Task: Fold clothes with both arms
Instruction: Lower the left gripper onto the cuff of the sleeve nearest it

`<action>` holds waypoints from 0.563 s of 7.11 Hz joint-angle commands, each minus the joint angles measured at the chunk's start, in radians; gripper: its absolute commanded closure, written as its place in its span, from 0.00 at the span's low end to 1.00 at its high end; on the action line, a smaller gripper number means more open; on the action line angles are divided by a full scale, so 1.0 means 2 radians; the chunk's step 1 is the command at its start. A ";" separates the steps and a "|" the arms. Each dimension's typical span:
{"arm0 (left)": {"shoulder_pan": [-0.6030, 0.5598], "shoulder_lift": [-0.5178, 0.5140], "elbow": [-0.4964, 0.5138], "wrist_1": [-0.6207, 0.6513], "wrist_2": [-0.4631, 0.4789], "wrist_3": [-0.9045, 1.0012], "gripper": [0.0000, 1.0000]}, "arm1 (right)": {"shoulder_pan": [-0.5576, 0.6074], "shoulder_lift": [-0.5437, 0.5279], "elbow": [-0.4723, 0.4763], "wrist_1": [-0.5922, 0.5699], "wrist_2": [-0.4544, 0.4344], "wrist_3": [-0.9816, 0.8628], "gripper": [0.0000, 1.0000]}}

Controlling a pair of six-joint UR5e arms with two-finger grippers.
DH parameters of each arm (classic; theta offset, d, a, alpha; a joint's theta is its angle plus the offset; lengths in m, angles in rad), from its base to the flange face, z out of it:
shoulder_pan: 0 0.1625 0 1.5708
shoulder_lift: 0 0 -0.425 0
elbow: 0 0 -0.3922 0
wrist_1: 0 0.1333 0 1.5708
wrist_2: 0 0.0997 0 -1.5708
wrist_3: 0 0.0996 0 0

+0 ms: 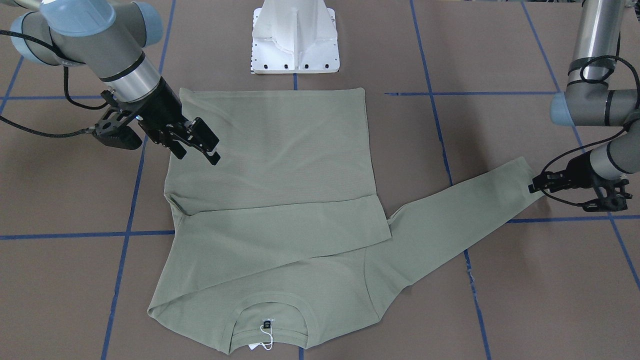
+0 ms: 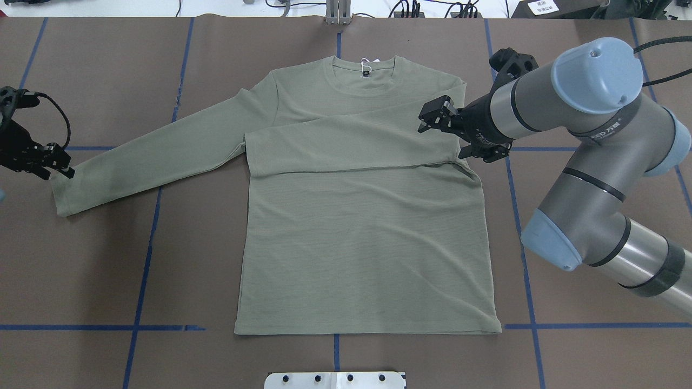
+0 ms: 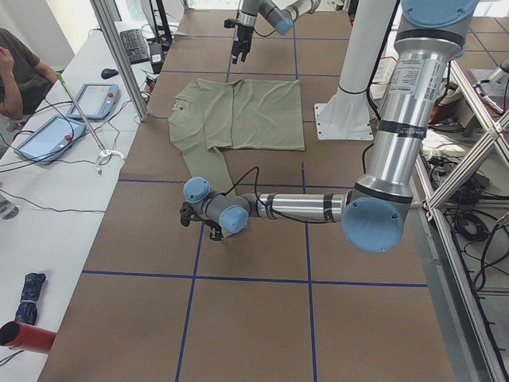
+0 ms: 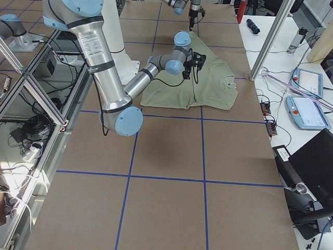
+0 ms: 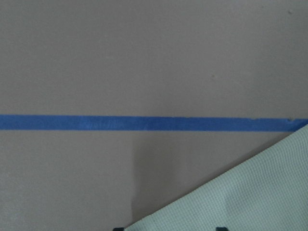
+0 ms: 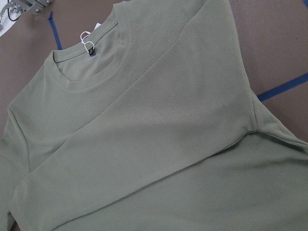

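Note:
The sage-green shirt [image 2: 367, 232] lies flat on the brown table, collar [image 2: 367, 81] on the far side from the robot. One sleeve [image 2: 351, 143] is folded across the chest. The other sleeve [image 2: 151, 156] stretches out toward my left gripper [image 2: 57, 165], which sits low at the cuff's corner; the left wrist view shows the cuff [image 5: 240, 192] between two spread fingertips, so it looks open. My right gripper [image 2: 448, 138] hovers open above the shirt's shoulder, holding nothing. The right wrist view looks down on the folded sleeve [image 6: 159, 130] and the neck label.
The white pedestal base [image 1: 295, 40] stands just behind the shirt's hem. Blue tape lines [image 1: 75, 234] grid the table. Beyond the far edge, a side bench carries tablets [image 3: 48, 135], with a seated person [image 3: 20, 72] and an aluminium post [image 3: 119, 56] nearby.

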 commanded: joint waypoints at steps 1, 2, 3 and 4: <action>0.006 0.001 0.003 0.001 0.001 0.001 0.41 | 0.000 0.001 0.000 -0.001 -0.001 0.000 0.00; 0.005 0.002 0.002 0.000 0.000 0.001 0.41 | 0.000 0.001 0.000 -0.001 -0.002 0.000 0.00; 0.005 0.003 0.002 0.001 0.001 0.001 0.40 | 0.000 0.001 0.000 -0.001 -0.002 0.000 0.00; 0.005 0.003 0.000 0.001 0.003 0.001 0.38 | 0.000 0.001 0.000 -0.002 -0.003 0.000 0.00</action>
